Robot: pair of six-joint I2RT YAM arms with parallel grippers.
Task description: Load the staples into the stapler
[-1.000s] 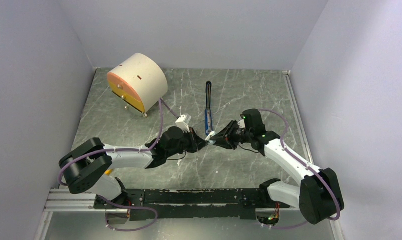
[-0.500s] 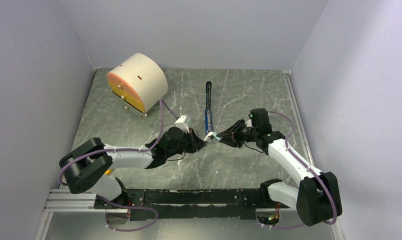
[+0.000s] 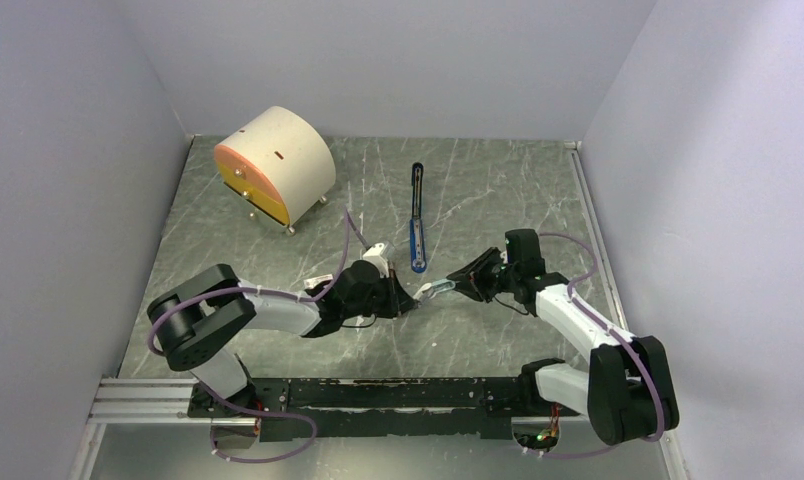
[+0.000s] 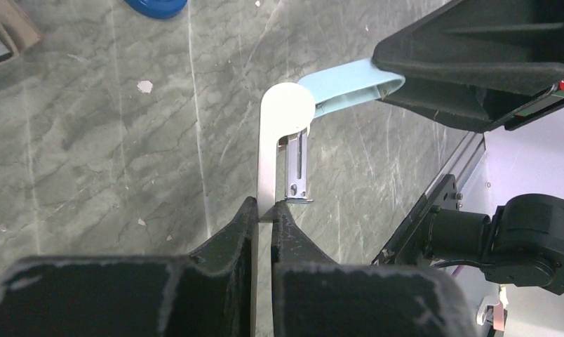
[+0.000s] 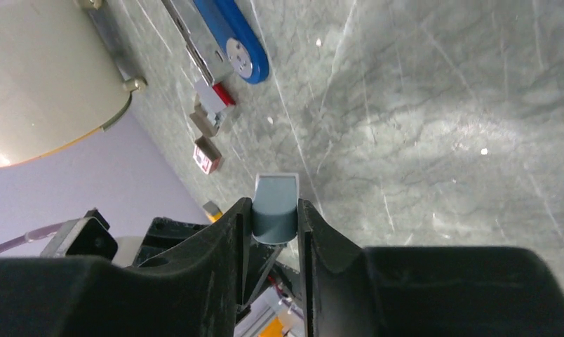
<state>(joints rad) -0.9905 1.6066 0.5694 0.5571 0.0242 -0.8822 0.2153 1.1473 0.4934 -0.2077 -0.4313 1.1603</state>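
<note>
Left gripper (image 3: 406, 300) first: its jaws are pinched almost to nothing, and the left wrist view shows why. They clamp the thin white plate of the light-blue and white piece (image 4: 279, 133), edge-on between the two black fingers (image 4: 244, 239). The white part stands up out of the jaws, and the light-blue part branches off to the right from its rounded top. A small metal tab hangs beside the plate, just above the fingertips.

Over to the right gripper (image 3: 450, 288): its jaws are narrow too and closed on the light-blue end of that same piece. The right wrist view has the pale block seated squarely between the two pads. So both sets of jaws hold one piece, nose to nose at the middle of the bench (image 3: 498, 190).

Now the arms. The left arm folds back at its elbow near the lower left, its forearm stretched low and rightward to the centre. The right arm rises from its base at the lower right, its forearm angling up and left to meet it.

Another tool (image 3: 416, 215) lies flat on the bench just beyond the two grippers, touched by neither, blue end nearest them and black part pointing away. Some small pieces (image 5: 209, 112) sit just off that blue end, with a little red-and-white box (image 5: 207, 155) beside them. Which of them is the staples I cannot tell. A cream drum (image 3: 275, 165) with an orange face stands at the far left.
</note>
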